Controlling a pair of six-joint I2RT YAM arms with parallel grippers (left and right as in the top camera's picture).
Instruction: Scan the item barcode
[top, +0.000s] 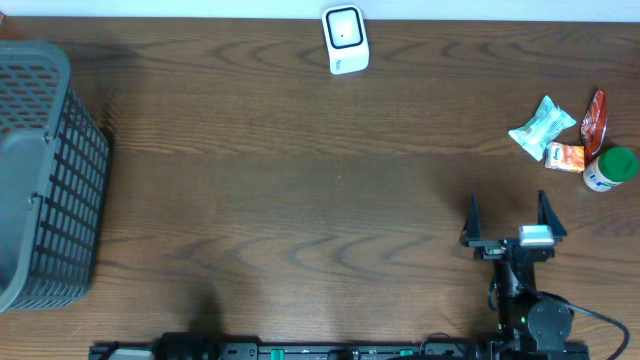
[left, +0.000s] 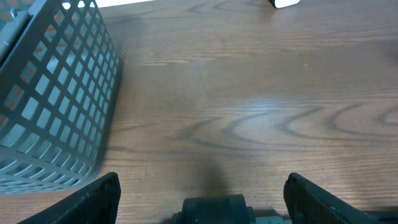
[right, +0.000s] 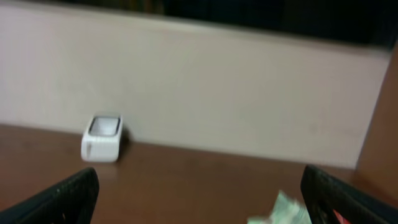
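While left pincer (left: 202, 179) and right pincer (top: 508, 200) gape released, the basket (top: 85, 170) sits leftmost.

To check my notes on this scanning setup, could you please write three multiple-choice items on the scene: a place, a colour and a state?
1. Where on the table does the basket stand? A. left edge B. right edge C. middle
2. What colour is the cap of the bottle? A. red B. green C. blue
3. How do the jaws of the right gripper stand? A. shut on the bottle B. shut on nothing C. open, empty
Key: 1 A, the overhead view shows it at the left; 2 B, the cap is plainly green; 3 C, they stand wide apart with only table between.
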